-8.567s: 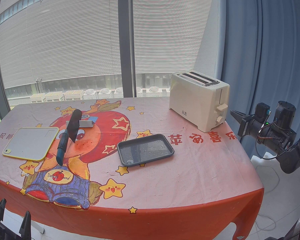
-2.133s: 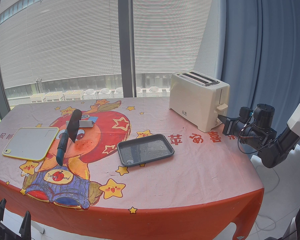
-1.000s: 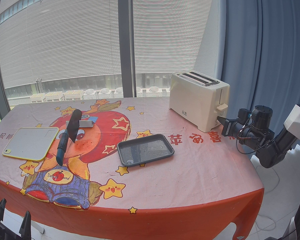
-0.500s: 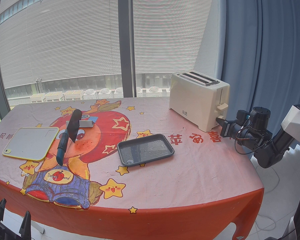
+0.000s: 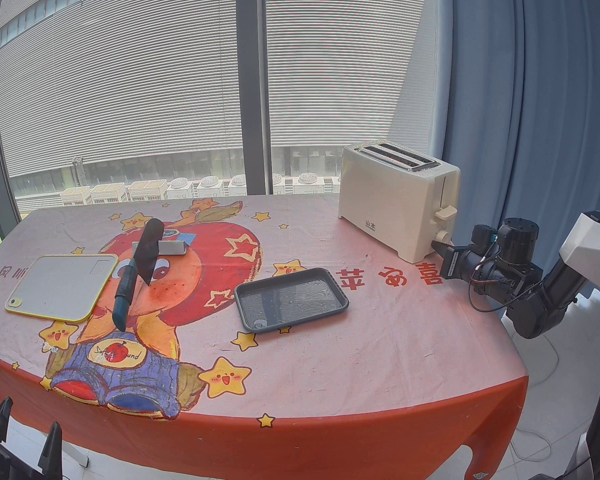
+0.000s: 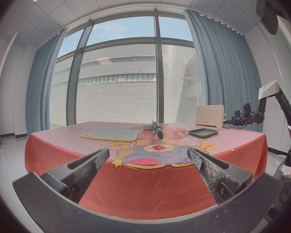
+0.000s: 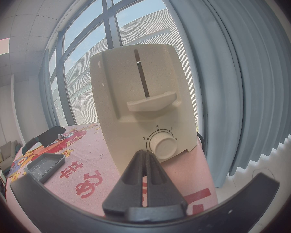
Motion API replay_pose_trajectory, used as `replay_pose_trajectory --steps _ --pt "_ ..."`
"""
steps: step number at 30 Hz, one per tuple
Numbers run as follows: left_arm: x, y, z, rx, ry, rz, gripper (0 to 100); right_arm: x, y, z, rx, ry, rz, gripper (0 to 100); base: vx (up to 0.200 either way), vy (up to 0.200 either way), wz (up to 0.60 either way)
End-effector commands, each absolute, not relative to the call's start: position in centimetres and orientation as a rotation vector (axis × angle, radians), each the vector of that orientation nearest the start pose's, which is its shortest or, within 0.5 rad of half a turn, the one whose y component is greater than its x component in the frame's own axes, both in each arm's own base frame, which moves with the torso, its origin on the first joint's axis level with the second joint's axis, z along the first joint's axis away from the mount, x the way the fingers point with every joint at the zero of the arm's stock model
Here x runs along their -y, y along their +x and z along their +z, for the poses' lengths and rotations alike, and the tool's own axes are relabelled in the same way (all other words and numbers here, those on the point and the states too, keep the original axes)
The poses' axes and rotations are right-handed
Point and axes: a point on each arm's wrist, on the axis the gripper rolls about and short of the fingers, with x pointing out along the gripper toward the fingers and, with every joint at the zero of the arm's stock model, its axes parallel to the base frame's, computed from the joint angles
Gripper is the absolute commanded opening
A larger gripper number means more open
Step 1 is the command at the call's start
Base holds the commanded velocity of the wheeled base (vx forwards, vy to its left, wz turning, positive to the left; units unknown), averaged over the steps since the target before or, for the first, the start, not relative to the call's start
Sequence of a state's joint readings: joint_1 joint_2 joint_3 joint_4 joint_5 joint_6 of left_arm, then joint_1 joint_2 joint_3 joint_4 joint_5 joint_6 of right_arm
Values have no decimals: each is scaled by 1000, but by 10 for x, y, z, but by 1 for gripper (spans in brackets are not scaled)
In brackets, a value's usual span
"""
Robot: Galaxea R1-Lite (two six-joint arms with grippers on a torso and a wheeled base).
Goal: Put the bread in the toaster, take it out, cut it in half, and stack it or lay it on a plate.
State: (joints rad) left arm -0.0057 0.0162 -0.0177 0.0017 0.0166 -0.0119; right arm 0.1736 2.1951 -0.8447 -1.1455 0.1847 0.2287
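**At the table's far right: my right gripper closed at the toaster dial**

My right gripper (image 5: 437, 241) is level with the end face of the cream toaster (image 5: 397, 201), its two fingers pressed together with nothing between them. The tips sit just beside the round dial (image 7: 162, 145), under the lever (image 7: 152, 102); I cannot tell whether they touch the dial.

My left gripper (image 6: 146, 155) hangs low off the near left edge of the table (image 5: 380, 361). It is spread wide and empty, well apart from everything.

The dark tray (image 5: 291, 298) lies mid-table, to the near left of the toaster. Farther left, the knife (image 5: 132, 271) lies with its blade end propped on a small grey block (image 5: 163, 247). The cutting board (image 5: 61, 287) lies flat just beside it, at the left edge.
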Motion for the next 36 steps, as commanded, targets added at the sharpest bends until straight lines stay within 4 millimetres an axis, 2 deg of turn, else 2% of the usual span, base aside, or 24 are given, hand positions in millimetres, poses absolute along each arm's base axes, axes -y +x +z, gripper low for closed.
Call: replay_pose_trajectory --steps 1,27,36 --pt "-1 -23 75 -5 -12 11 100 -71 381 68 -247 227 333 0 0 0 0" --pt "-1 -22 75 -6 -14 11 100 -73 377 69 -249 224 339 0 0 0 0" --pt "-1 -22 75 -6 -12 11 100 -80 360 93 -208 218 358 0 0 0 0"
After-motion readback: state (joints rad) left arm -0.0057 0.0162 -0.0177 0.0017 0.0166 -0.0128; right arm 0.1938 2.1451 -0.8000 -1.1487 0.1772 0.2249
